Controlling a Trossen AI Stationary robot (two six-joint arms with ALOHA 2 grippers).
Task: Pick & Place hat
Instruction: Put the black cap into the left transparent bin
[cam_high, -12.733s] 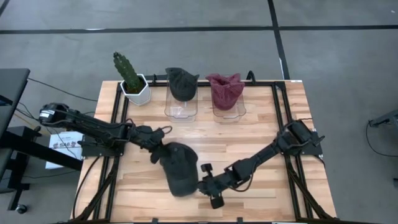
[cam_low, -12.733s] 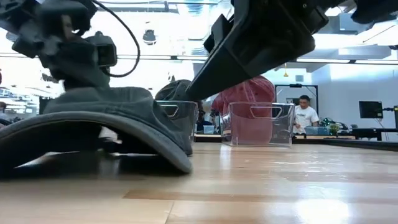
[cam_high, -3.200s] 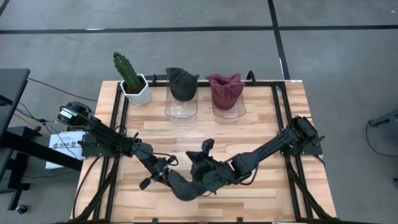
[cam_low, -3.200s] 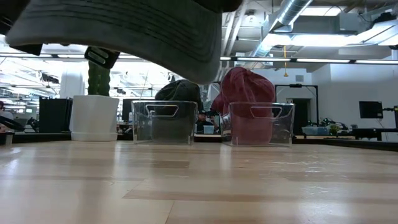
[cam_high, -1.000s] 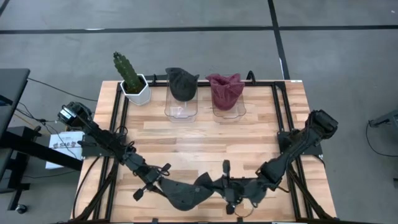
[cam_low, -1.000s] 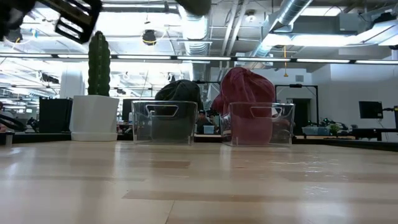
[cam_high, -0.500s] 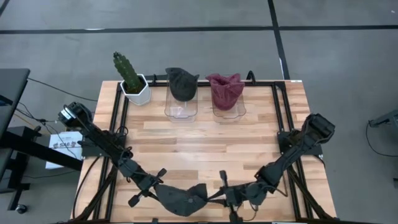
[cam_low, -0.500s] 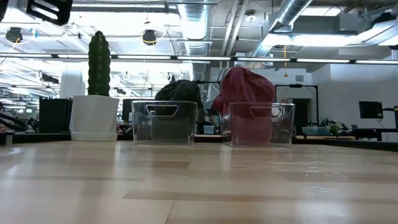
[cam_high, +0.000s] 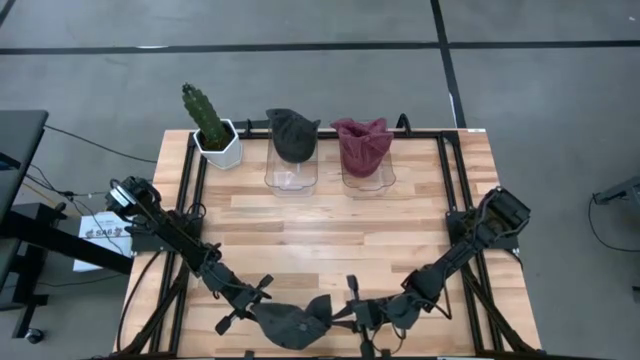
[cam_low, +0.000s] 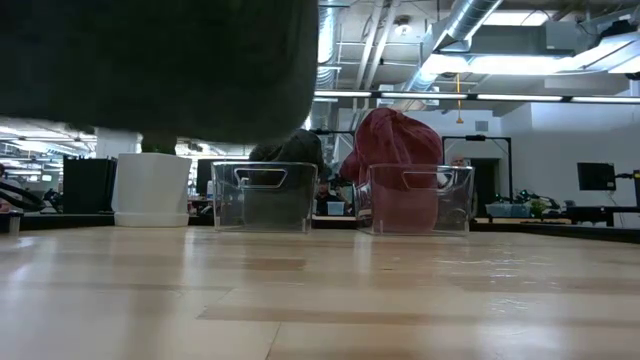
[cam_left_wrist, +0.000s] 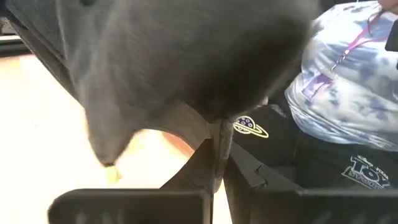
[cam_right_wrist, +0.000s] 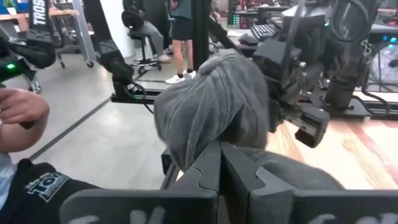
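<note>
A dark grey hat hangs bunched between both grippers over the table's near edge. In the low view the hat fills the upper left, above the bare wood. My left gripper is shut on its left side and my right gripper on its right side. The left wrist view is mostly filled by the hat. The right wrist view shows the hat as a rounded lump with my left gripper behind it. My left gripper pinches a thin edge of the hat's cloth between its two shut fingers, coming from the table's left. The hat is lifted clear and bulges beyond the fingers. My right gripper pinches a fold of the hat between its shut fingers, coming from the table's right. The cloth is bunched in ridges above the fingers, clear of the table.
At the far edge stand a cactus in a white pot, a clear bin with a dark grey hat and a clear bin with a maroon hat. A person in a tie-dye shirt sits past the near edge.
Both grippers have carried the hat a little toward the near edge. My right gripper has risen. In the low view the hat has come to fill the upper left.
</note>
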